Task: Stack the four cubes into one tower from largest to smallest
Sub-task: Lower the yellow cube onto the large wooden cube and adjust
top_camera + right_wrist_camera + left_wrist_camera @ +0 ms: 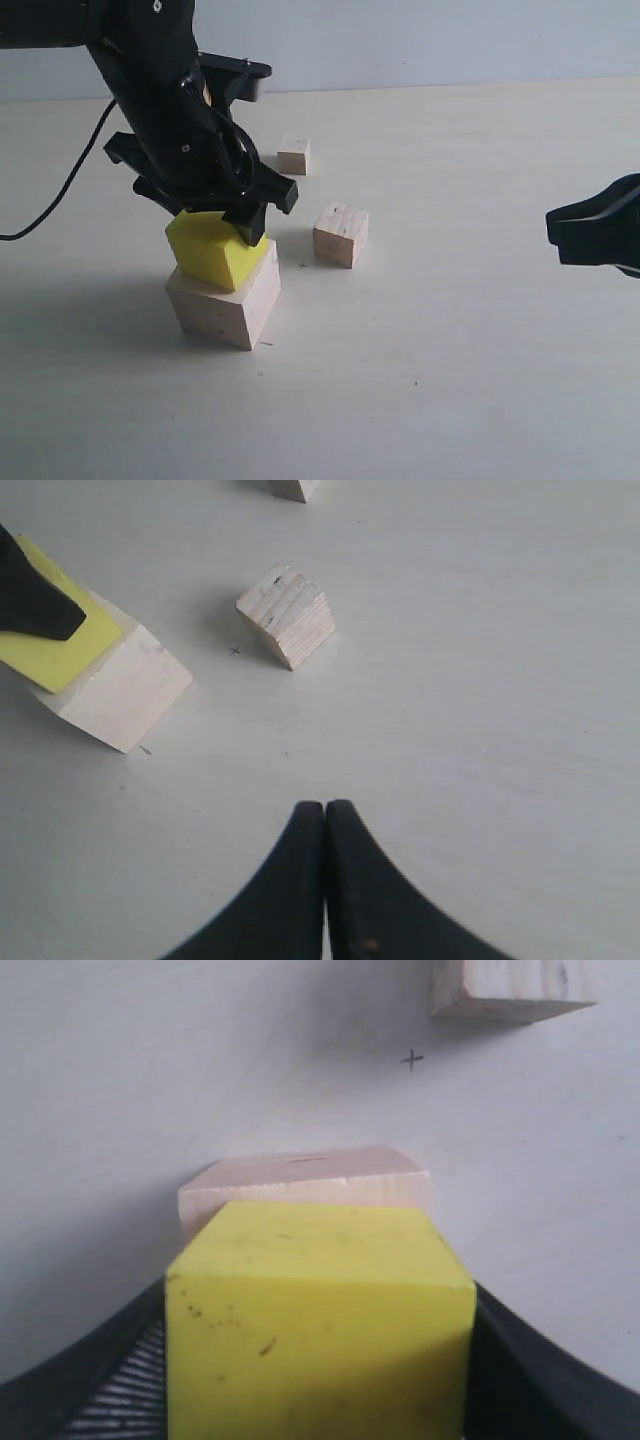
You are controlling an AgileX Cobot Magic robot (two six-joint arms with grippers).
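In the exterior view the right hand (575, 235) is cut off by the picture's edge, and the left hand (212, 218) covers the top of the yellow cube (215, 258). In the left wrist view that cube hides most of the large wooden cube (310, 1175); the middle wooden cube (510, 990) is cropped, as is the smallest cube (295, 488) in the right wrist view

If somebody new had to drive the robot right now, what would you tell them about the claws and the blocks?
Left claw: shut on the yellow cube, which sits on the large wood cube, nearly in line with it.
Right claw: shut, empty, off to the side.
The medium wood cube and the smallest wood cube sit apart on the table.
Done: yellow on large, not yet released.
Left: let go, stack medium, then smallest.
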